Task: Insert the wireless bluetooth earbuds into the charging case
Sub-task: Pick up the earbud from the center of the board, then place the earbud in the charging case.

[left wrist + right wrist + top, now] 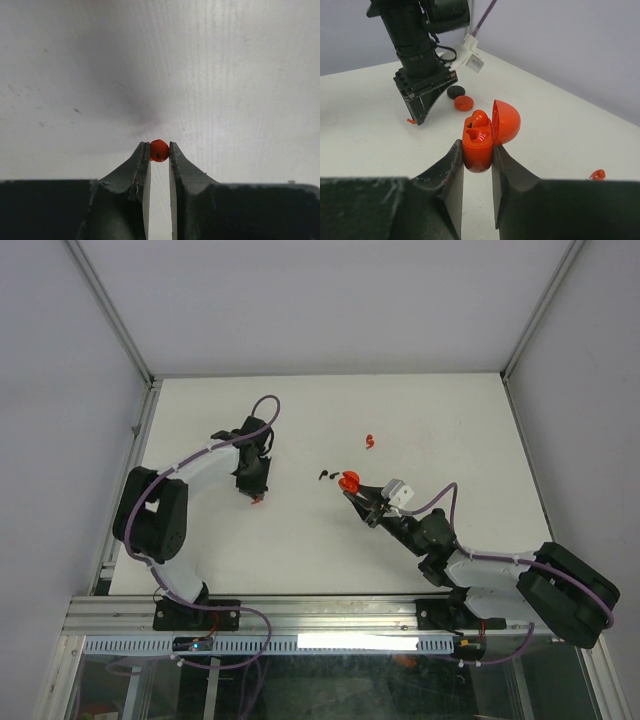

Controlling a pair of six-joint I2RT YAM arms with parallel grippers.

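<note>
Top external view: we see the flat white desk (450, 430) under everything, enclosed by pale walls. The white-and-black left arm (190, 475) bends in well to the left of the glossy red egg-shaped plastic charging case (349, 481). The right arm (480, 565) reaches up to the case from the near right.

The right gripper (478, 150) is clamped on the case. Its two dark fingers press the lower body from either side and hold it upright above the desk. The case's domed lid is hinged open to the right. A red curved shape rises from the open body, and we cannot tell whether it is a seated earbud or part of the case.

The left gripper (159, 146) points down at the desk, well apart from the case on its left. Its fingers have closed on a tiny red plastic earbud (159, 151), which looks round from the left wrist. From the right wrist only a small red tip shows beside the fingers.

In the right wrist view, a round red plastic disc (464, 103) lies just beyond the case. A round black plastic disc (455, 91) lies beside that, slightly farther from the case.

A loose curved red plastic earbud (370, 440) lies on the desk beyond the case, apart from it. Two small black specks (327, 475) lie just left of the case, too small for us to identify.
</note>
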